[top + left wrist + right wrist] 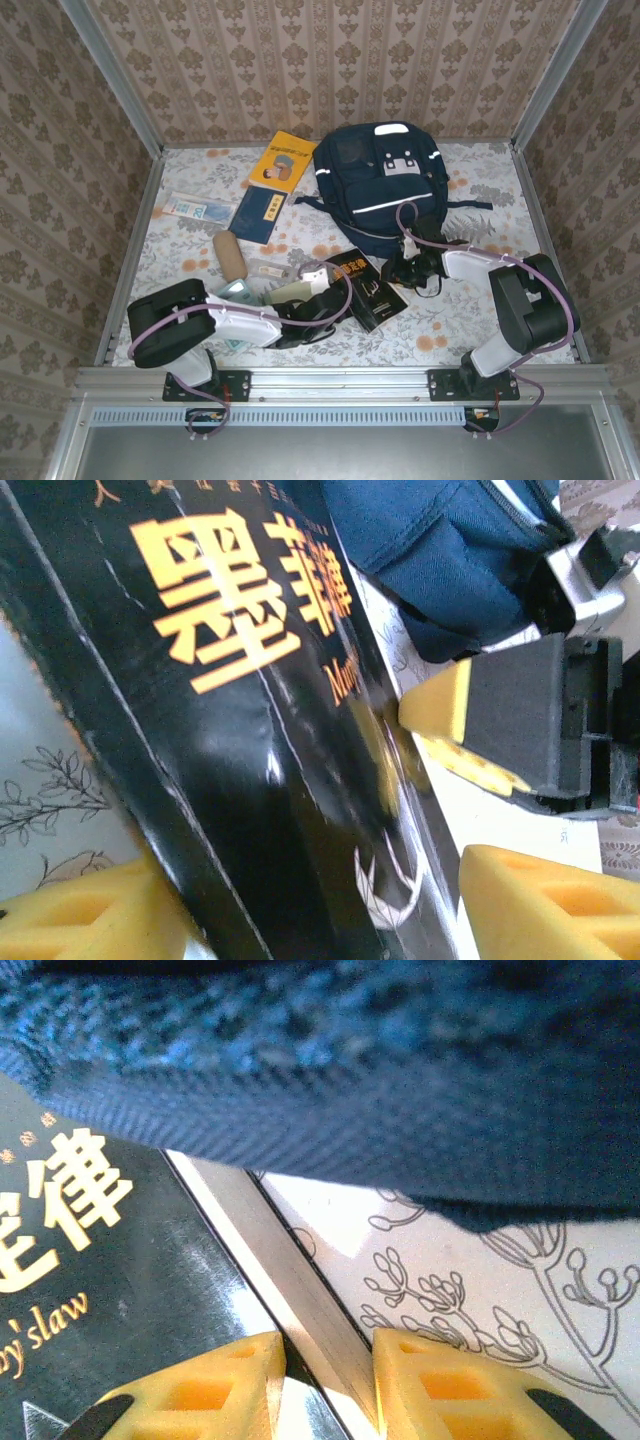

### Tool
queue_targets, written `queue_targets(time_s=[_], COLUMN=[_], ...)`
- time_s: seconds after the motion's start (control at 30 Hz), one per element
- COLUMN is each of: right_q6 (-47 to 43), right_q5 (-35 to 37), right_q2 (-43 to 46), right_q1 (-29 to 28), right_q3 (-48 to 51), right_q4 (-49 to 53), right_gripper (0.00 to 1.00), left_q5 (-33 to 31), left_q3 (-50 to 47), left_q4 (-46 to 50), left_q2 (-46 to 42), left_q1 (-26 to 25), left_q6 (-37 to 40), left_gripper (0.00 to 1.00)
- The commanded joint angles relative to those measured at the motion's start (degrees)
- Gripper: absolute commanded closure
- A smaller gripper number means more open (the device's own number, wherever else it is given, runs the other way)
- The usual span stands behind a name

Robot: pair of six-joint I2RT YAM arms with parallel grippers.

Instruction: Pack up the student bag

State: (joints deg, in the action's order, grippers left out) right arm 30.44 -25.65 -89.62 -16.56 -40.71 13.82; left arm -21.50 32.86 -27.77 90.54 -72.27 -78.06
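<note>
So the bag (385, 185) is sitting at the back of the table (190, 165), right of middle, front pocket facing up. From above I can't tell whether the main zip is open.

The black book (366, 287) lies just in front of the bag, and both arms are on it. The right claw (330, 1385) is narrow and looks to be pinching the book's page edge, with the bag's fabric hanging right over it. The left claw (310, 905) is wide, one finger on each side of the book. There seems to be a sliver of table between one finger and the cover, so I wouldn't call that a grip.

My read is that this step is getting the book off the table so it can go in the bag. A few tips:
- Close the left claw square across the book, not on a corner. That glossy cover looks slippery and would probably twist out.
- The right claw should hold on until the left one really has it. A thin pinch on the pages alone could let the cover flop open.
- Lift clear of the bag fabric so it doesn't get dragged along.
- Sort out the bag's opening before carrying the book over.

The orange book (283, 158), navy booklet (258, 215) and brown roll (230, 256), all left of the bag, can wait.
</note>
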Motion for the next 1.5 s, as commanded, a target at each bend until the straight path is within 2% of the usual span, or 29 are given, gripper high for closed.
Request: queue_targets(time_s=[0.0, 0.07, 0.13, 0.27, 0.37, 0.47, 0.53, 0.6, 0.73, 1.03, 1.27, 1.47], right_q6=[1.03, 1.21, 1.36, 1.62, 1.81, 2.47, 3.09, 3.72, 4.96, 8.10, 11.80, 16.91], right_q5=[-3.60, -3.30, -2.99, -2.62, -2.56, -2.68, -2.20, -1.48, -0.65, -8.67, -15.93, -22.39], right_q2=[-0.04, 0.32, 0.58, 1.03, 1.48, 3.21, 5.63, 8.49, 14.77, 19.94, 18.15, 14.62], right_q1=[-1.44, -1.45, -1.43, -1.42, -1.45, -1.27, -1.07, -0.92, -0.10, 1.78, 1.81, 1.72], right_q3=[2.22, 2.47, 2.59, 2.50, 2.29, 1.98, 1.40, 0.45, -1.94, -6.21, -7.36, -8.70], right_q4=[5.12, 5.20, 5.38, 5.45, 5.67, 6.16, 6.99, 8.22, 10.10, 6.49, -3.86, -14.76], right_gripper=[0.68, 0.67, 0.66, 0.65, 0.62, 0.60, 0.50, 0.38, 0.24, 0.19, 0.17, 0.14], left_q5=[-0.93, -0.34, 0.32, 1.10, 0.74, 0.45, 0.27, 0.02, 0.42, 7.48, 21.97, 37.61], left_q3=[0.08, 0.45, 1.21, 3.52, 3.01, 3.06, 4.01, 5.68, 8.81, 10.53, 12.47, 15.67], left_q4=[-9.18, -10.05, -9.29, -4.17, -3.97, -1.81, 2.08, 7.36, 16.53, 28.47, 29.75, 26.27], left_q2=[0.86, 1.00, 0.63, -0.09, -0.37, -2.31, -4.56, -7.01, -11.60, -25.69, -31.53, -29.15], left_q1=[0.61, 0.64, 0.72, 0.89, 1.07, 1.06, 1.10, 1.17, 1.79, 8.49, 21.49, 30.52], left_q6=[0.22, 0.82, 1.71, 1.91, 0.95, 0.83, 1.77, 3.11, 7.29, 14.23, 18.81, 19.35], left_gripper=[0.36, 0.40, 0.49, 0.57, 0.63, 0.74, 0.78, 0.88, 0.98, 1.00, 1.00, 1.00])
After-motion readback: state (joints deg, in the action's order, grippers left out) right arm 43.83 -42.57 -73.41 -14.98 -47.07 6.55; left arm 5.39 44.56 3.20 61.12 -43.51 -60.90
